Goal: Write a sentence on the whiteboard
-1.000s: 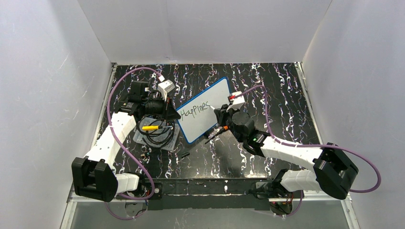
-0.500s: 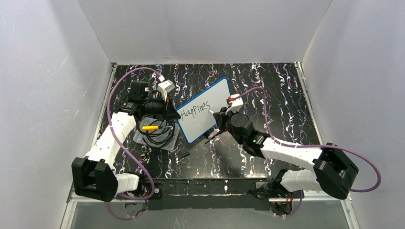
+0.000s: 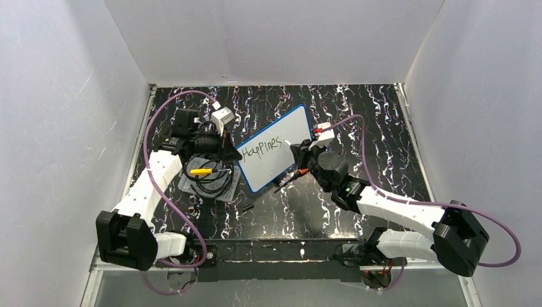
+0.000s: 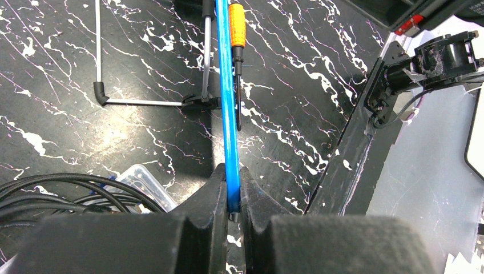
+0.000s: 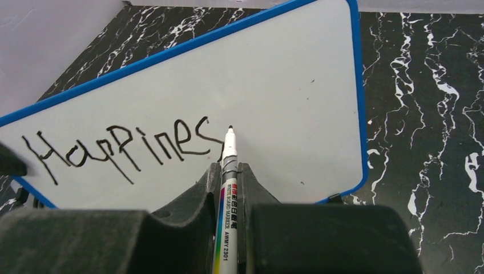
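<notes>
The whiteboard (image 3: 275, 157) stands tilted on the dark marbled table, white with a thin blue rim. My left gripper (image 3: 227, 151) is shut on its left edge; in the left wrist view the blue rim (image 4: 230, 114) runs up from between the jaws of that gripper (image 4: 230, 171). The sentence (image 5: 122, 149) reads "Happines" in black, also seen from above (image 3: 263, 146). My right gripper (image 5: 228, 169) is shut on a white marker (image 5: 227, 205). The marker's black tip sits just right of the last "s", at the whiteboard (image 5: 285, 80) surface.
A clear plastic tray (image 3: 225, 189) with coiled black cable and a yellow item lies under the left gripper. A small black piece (image 3: 247, 208) lies on the table near the board's lower corner. A wire stand (image 4: 149, 103) and an orange-and-black stick (image 4: 237, 28) are beside the board's edge.
The right arm has shifted a little to the right, carrying the marker tip past the end of the word. The writing reads the same. The left arm has not moved.
</notes>
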`<action>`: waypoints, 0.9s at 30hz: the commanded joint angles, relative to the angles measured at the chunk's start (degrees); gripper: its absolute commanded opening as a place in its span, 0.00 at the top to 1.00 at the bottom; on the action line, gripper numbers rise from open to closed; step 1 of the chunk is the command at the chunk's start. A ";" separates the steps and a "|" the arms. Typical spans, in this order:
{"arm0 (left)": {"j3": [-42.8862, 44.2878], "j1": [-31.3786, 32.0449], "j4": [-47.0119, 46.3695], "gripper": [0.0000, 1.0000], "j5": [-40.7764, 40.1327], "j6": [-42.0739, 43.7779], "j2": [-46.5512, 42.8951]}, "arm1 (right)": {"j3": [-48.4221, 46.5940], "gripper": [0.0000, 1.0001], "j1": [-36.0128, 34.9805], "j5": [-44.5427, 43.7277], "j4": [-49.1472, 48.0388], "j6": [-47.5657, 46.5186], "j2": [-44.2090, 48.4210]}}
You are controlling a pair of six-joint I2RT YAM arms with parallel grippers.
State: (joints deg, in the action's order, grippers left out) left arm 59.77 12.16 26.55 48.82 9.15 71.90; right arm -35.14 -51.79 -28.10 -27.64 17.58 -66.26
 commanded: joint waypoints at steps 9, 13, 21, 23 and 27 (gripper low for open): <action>0.24 0.43 -0.44 1.00 6.47 -1.02 -2.52 | -4.83 0.99 1.69 2.47 -8.96 -3.81 -3.45; 0.21 0.48 -0.44 1.00 6.55 -1.01 -2.45 | -5.22 0.99 1.78 2.84 -9.10 -3.96 -4.86; 0.24 0.49 -0.44 1.00 6.64 -1.00 -2.48 | -3.41 0.99 1.78 3.33 -7.81 -2.65 -4.87; 0.26 0.52 -0.52 1.00 6.69 -1.06 -2.46 | -2.79 0.99 1.78 4.08 -7.15 -2.03 -4.68; 0.25 0.55 -0.53 1.00 6.73 -1.03 -2.35 | -1.01 0.99 1.78 4.71 -6.45 0.00 -3.79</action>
State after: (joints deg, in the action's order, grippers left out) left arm 59.72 12.14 26.35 48.82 8.71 71.88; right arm -37.60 -50.26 -24.97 -33.56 15.40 -71.18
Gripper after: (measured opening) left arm 0.048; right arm 0.195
